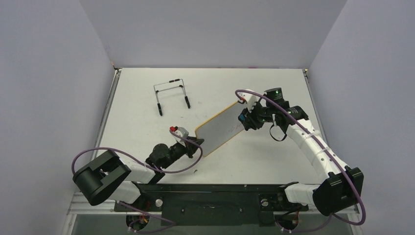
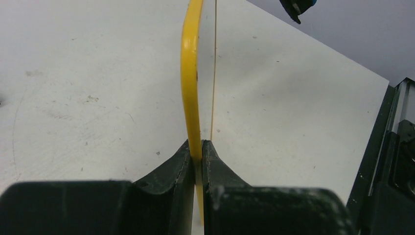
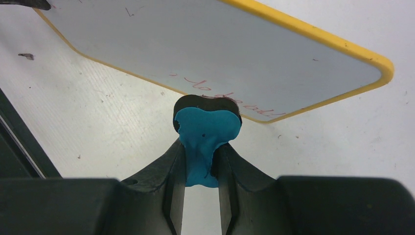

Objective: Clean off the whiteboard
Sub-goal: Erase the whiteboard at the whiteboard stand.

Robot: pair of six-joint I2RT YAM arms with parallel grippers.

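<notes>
Right, the board (image 1: 220,129) is held up tilted over the middle of the table (image 1: 142,122), w/ faint red writing (image 3: 230,95) showing along one long edge. L gripper (image 2: 195,147) is clamped tight on its yellow frame near a corner. R gripper (image 3: 200,147) is closed on the blue eraser (image 3: 205,132), black pad right at that written edge, can't tell if it's touching; wire stand (image 1: 171,93) sits well apart, far side.
</notes>
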